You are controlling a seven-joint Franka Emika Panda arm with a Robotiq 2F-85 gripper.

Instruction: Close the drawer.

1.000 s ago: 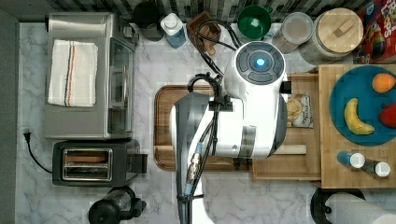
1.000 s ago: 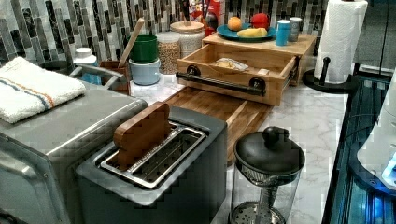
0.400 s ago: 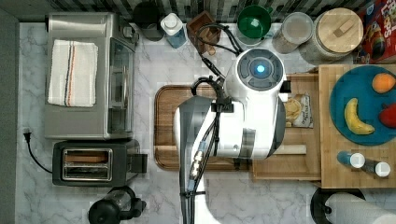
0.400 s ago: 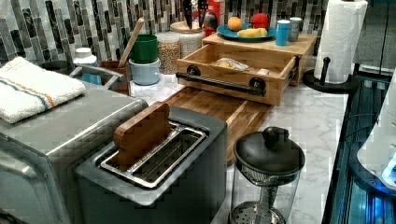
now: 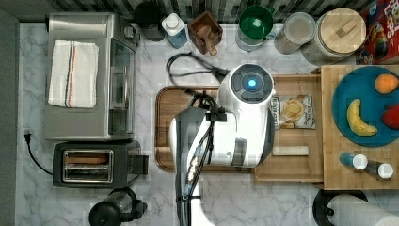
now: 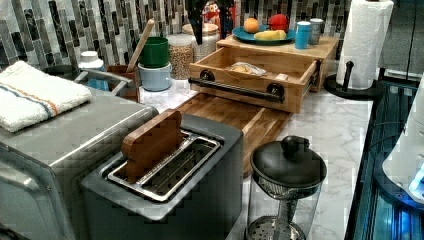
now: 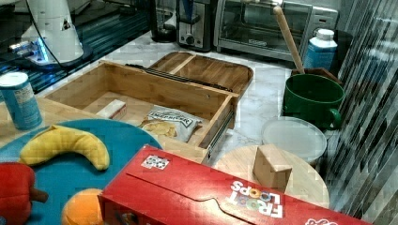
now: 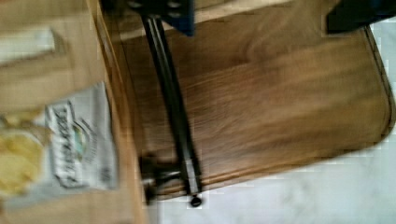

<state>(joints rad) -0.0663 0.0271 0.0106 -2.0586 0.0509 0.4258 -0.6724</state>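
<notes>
The drawer [image 5: 291, 165] is a light-wood box standing pulled out from under the bamboo slab [image 5: 329, 174], over the dark board [image 5: 174, 99]. A chip bag [image 5: 294, 112] and a small pale block [image 5: 291, 150] lie inside it. Its black bar handle [image 6: 235, 89] runs along the front wall [image 6: 250, 100]. In the wrist view the handle [image 8: 173, 112] passes beneath one finger [image 8: 168, 9] of my gripper [image 8: 261, 11], which is open and holds nothing. In the left view the gripper [image 6: 211, 22] hangs above the drawer's far corner. My arm [image 5: 226, 136] covers the drawer's front in the top view.
A toaster oven [image 5: 89, 75], a toaster [image 5: 94, 165] and a French press [image 5: 115, 212] stand at the top view's left. Jars, a green mug [image 5: 255, 21] and a utensil box line the back. A blue fruit plate [image 5: 362, 103] sits on the slab; a paper towel roll [image 6: 367, 40] stands beyond.
My arm has moved toward the top view's bottom and a little left, over the drawer's front. The gripper has come down into the left view. The drawer has not moved.
</notes>
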